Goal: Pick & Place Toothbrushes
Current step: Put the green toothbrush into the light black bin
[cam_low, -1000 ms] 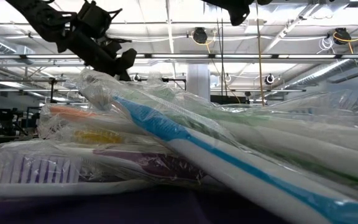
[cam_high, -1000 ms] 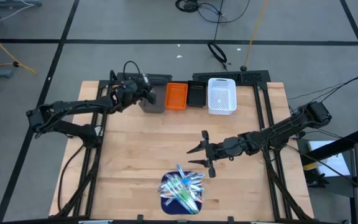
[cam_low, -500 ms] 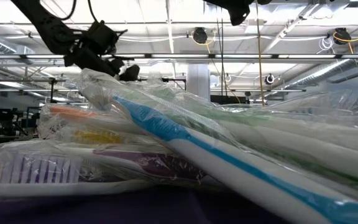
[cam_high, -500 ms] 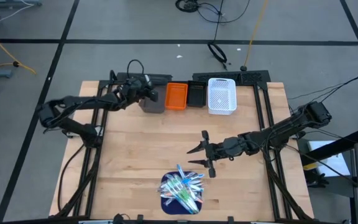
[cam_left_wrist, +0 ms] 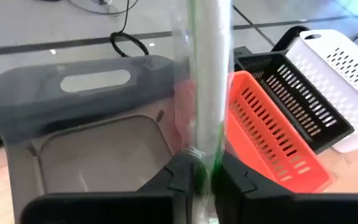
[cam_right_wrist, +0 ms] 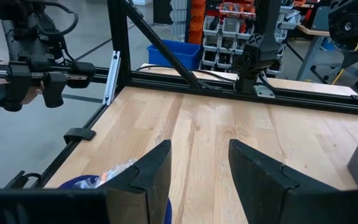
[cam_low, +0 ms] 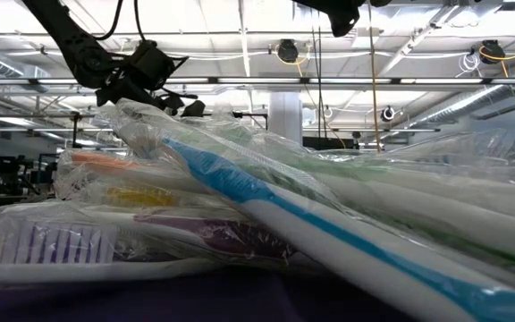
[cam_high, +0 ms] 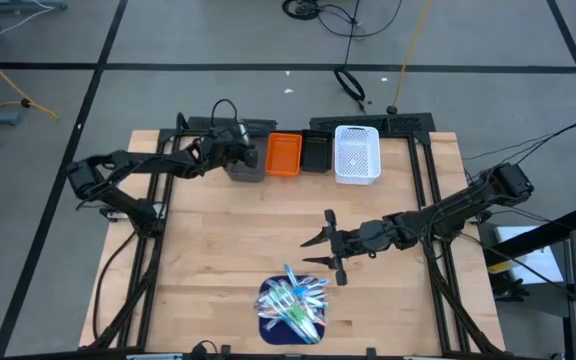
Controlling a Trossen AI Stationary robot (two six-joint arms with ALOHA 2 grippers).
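A toothbrush (cam_left_wrist: 209,74) with a pale green handle, in a clear wrapper, is held over the grey bin (cam_left_wrist: 86,137) by my left gripper (cam_left_wrist: 199,183), which is shut on it. In the high view that gripper (cam_high: 234,150) is at the grey bin (cam_high: 246,166), far left. The other toothbrushes (cam_high: 294,298) lie piled on the dark blue mat (cam_high: 271,322) near the front edge; the low view shows the toothbrushes (cam_low: 266,206) close up. My right gripper (cam_high: 326,245) hangs open above the table's middle, beyond the pile. My left gripper pinches the wrapped toothbrush's shaft (cam_left_wrist: 200,163) between its two fingers (cam_left_wrist: 178,180). The toothbrush sticks up from the fingertips, across the line of the fingers. It is lifted clear, over the grey bin's opening.
An orange bin (cam_high: 284,155), a black bin (cam_high: 316,152) and a white bin (cam_high: 357,153) stand in a row right of the grey one along the far edge. Black frame rails (cam_high: 423,190) run down both sides of the wooden table.
My left gripper has sunk toward the grey bin and shifted a little toward the table's right, rolling slightly, with the toothbrush still between its fingers. My right gripper has kept still.
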